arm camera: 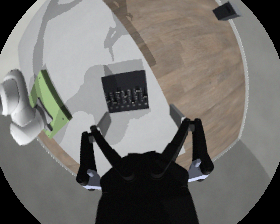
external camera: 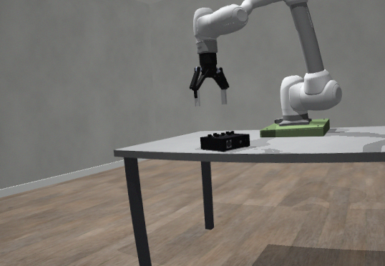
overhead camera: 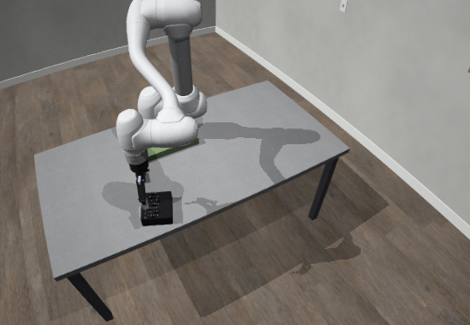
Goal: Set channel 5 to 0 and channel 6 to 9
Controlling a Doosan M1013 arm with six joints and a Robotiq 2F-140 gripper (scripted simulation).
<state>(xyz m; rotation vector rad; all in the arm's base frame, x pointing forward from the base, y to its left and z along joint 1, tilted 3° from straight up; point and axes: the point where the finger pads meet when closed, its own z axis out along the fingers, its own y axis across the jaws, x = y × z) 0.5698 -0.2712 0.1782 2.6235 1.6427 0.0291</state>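
The lighting desk (overhead camera: 156, 209) is a small black box with a row of faders, lying near the front edge of the grey table; it also shows in the exterior view (external camera: 225, 141) and in the wrist view (arm camera: 126, 92). The fader positions are too small to read. My gripper (external camera: 210, 99) hangs well above the desk, pointing straight down, with its fingers spread wide and nothing between them. In the wrist view the two fingertips stand far apart below the desk. In the top view the gripper (overhead camera: 141, 199) overlaps the desk's left edge.
The arm's green base plate (external camera: 295, 127) sits at the back of the table. The table's front edge (overhead camera: 183, 230) runs close to the desk. Wooden floor and grey walls surround the table.
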